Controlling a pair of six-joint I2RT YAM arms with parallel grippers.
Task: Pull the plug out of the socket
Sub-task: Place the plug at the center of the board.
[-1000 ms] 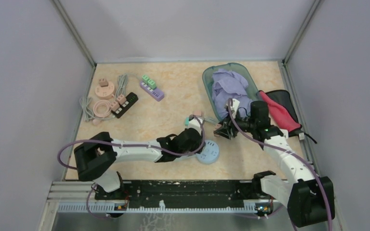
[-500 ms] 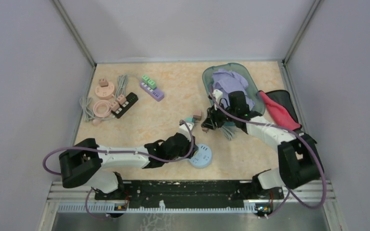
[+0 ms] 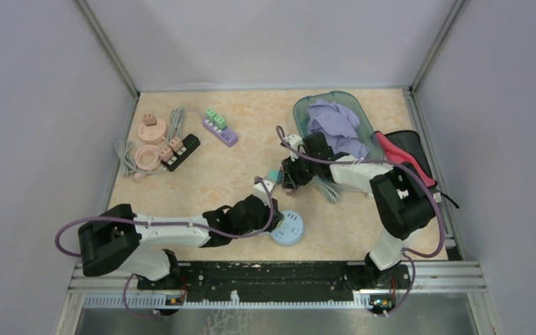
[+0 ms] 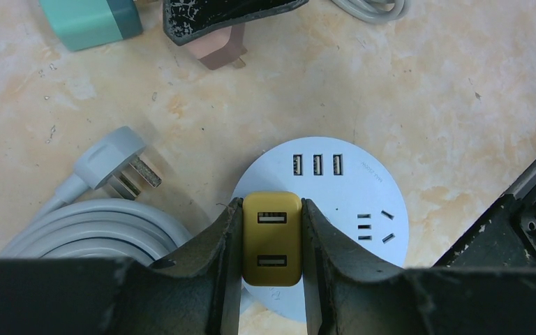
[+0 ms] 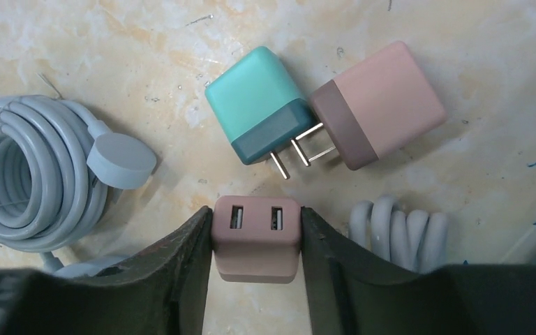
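Squarely clamped by the left gripper (image 4: 272, 207), fingers closed on its sides, the mustard-yellow two-port plug (image 4: 272, 241) hangs over the round pale-blue socket hub (image 4: 352, 183); the right gripper (image 5: 257, 215) pinches a pink two-port charger (image 5: 257, 246).

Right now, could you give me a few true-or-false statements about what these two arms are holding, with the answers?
1. The left gripper is shut on a yellow plug. True.
2. The socket below it is square and black. False: it is round and pale.
3. The right gripper holds nothing. False: it clamps a pink plug.
4. A teal plug lies loose on the table. True.
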